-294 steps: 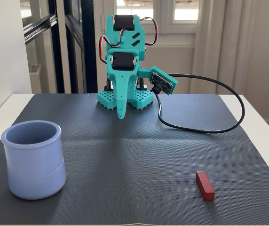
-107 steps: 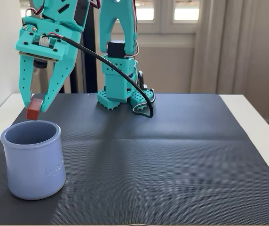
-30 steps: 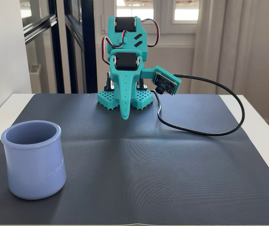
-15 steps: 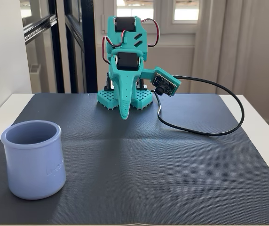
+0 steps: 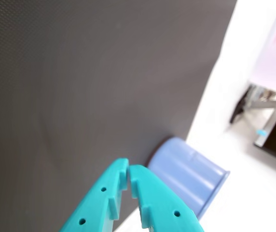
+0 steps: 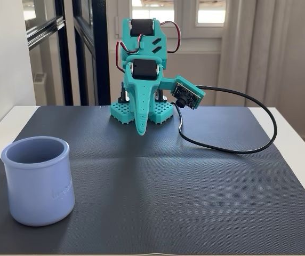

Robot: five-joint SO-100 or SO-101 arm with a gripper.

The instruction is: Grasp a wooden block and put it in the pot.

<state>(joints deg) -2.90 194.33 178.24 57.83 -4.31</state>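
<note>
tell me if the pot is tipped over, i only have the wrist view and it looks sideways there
observer: No. In the fixed view the pot stands upright, mouth up, on the front left part of the dark mat.
operator: ok, any block on the mat that i'm missing
observer: No red block shows anywhere on the mat in the fixed view. The only loose thing there is a black cable looping across the right side. I can't see the bottom of the pot's inside from this angle.
</note>
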